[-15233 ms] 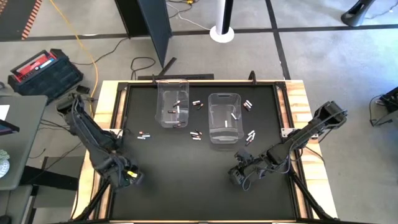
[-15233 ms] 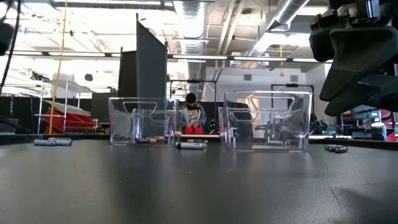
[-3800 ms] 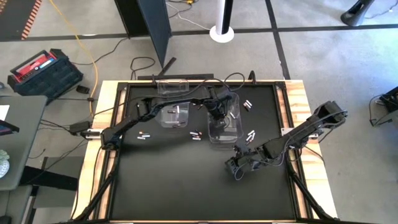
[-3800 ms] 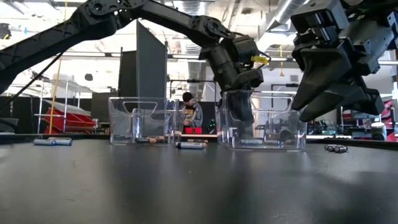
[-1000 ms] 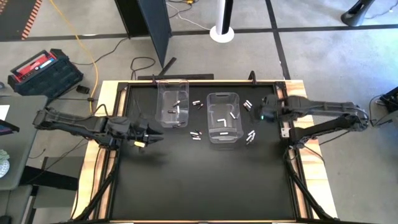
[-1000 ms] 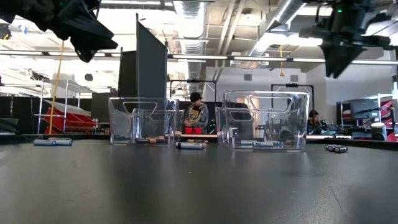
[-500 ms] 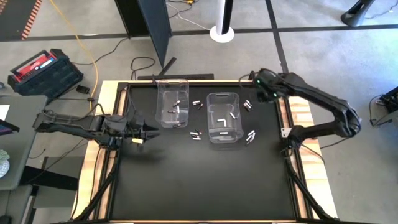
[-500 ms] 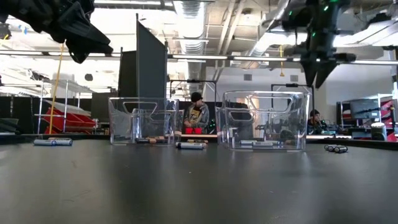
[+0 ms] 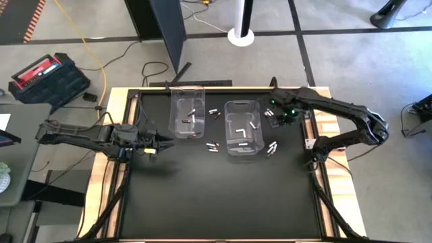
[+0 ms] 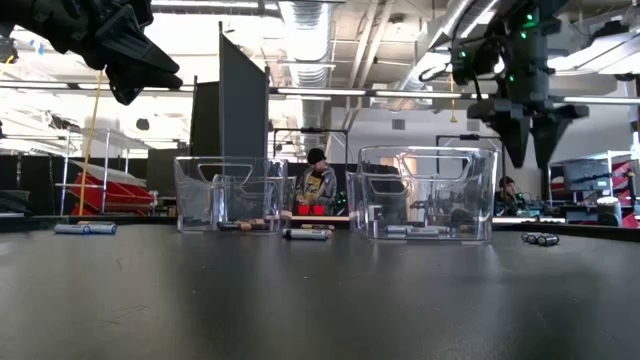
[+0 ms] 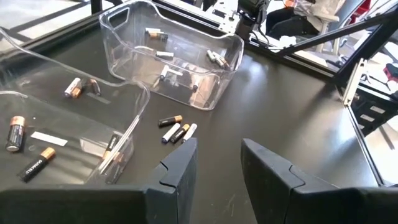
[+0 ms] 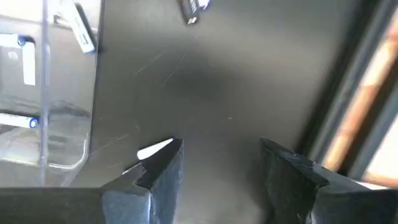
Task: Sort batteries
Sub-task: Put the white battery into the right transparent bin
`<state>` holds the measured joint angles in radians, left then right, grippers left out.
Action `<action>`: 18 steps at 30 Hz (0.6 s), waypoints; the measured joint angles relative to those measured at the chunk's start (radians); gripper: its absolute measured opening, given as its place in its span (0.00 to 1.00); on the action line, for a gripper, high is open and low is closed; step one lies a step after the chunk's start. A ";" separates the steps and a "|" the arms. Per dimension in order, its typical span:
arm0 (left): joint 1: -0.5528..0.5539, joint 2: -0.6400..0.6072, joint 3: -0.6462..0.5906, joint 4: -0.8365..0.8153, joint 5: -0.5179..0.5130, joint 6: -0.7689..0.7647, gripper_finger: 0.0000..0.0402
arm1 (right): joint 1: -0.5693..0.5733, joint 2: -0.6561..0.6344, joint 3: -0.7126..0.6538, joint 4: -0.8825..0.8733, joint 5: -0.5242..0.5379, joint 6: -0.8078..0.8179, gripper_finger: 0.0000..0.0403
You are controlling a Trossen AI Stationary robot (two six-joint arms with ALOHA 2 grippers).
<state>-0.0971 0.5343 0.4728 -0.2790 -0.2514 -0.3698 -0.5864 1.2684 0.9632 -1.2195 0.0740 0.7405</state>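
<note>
Two clear bins, the left bin (image 9: 187, 111) and the right bin (image 9: 243, 127), stand on the black table, each with a few batteries inside. Loose batteries lie between the bins (image 9: 213, 113), in front of them (image 9: 212, 146) and right of the right bin (image 9: 273, 147). My right gripper (image 9: 279, 116) hangs open, pointing down, well above the table just right of the right bin (image 10: 427, 190). In its wrist view a white battery (image 12: 155, 149) lies on the table below one finger. My left gripper (image 9: 152, 144) is open and empty in the air at the table's left side, facing the bins (image 11: 180, 56).
Two batteries lie together on the table at the left, another (image 10: 307, 234) lies between the bins, and a pair (image 10: 540, 238) sits at the right. The wooden table frame (image 9: 322, 111) runs close beside my right gripper. The table's near half is bare black mat (image 9: 216, 196).
My right gripper has swung from the table's right edge toward the far edge, then come back nearer and down, ending beside the right bin. Its fingers have opened on the way. The right bin has gained batteries and shifted slightly.
</note>
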 joint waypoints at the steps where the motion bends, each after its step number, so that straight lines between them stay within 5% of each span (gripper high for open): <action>1: 0.000 0.000 0.000 0.000 0.000 0.007 0.30 | 0.011 -0.008 -0.024 0.019 -0.007 0.027 0.56; 18: 0.000 0.000 0.000 0.000 -0.049 0.149 0.30 | 0.310 -0.078 -0.285 0.307 -0.102 0.533 0.50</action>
<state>-0.0971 0.5344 0.4728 -0.2791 -0.3002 -0.2204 -0.2765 1.1908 0.6779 -0.9126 -0.0280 1.2732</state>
